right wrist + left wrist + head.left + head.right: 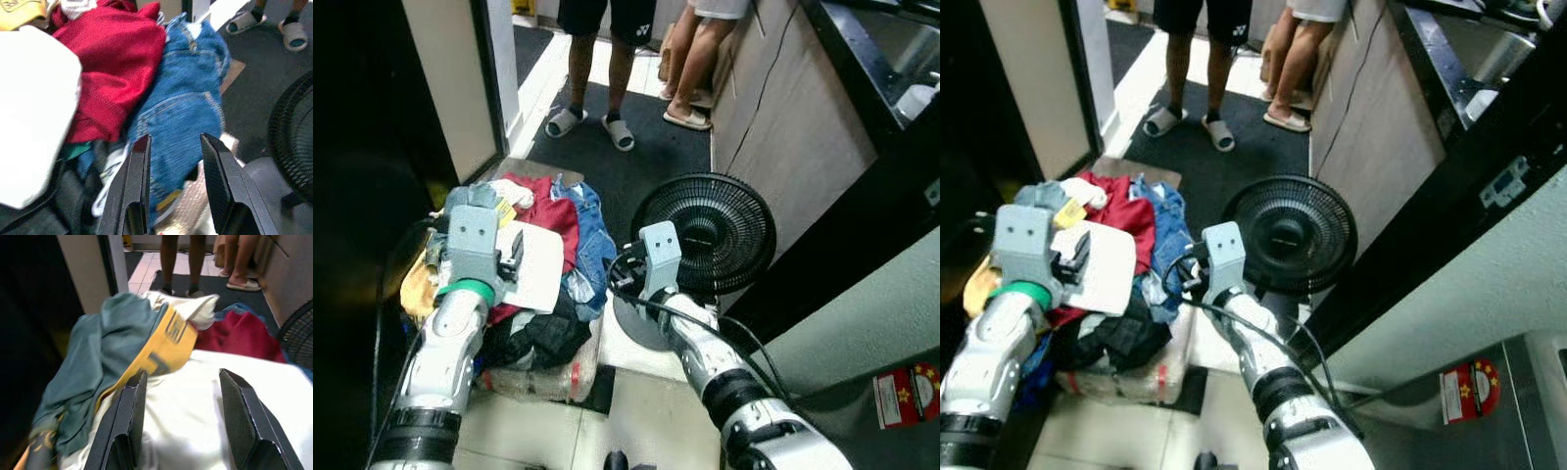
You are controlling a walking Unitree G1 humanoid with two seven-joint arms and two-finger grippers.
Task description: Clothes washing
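Observation:
A heap of clothes lies on a plastic-wrapped box ahead and to my left: a white cloth [545, 266] on top, a red garment [551, 211], blue denim jeans [597, 238], a teal garment [98, 347], a yellow printed piece [167, 346] and a black garment [543, 335]. My left gripper [182, 382] hovers open just over the white cloth, its fingers apart with nothing between them. My right gripper [174, 139] is open above the jeans at the heap's right side, also holding nothing.
A black floor fan [705, 235] stands right beside the heap, close to my right arm. Two people in sandals [592, 122] [690, 103] stand on the dark mat beyond. A door frame [460, 88] rises on the left, a cabinet wall [783, 127] on the right.

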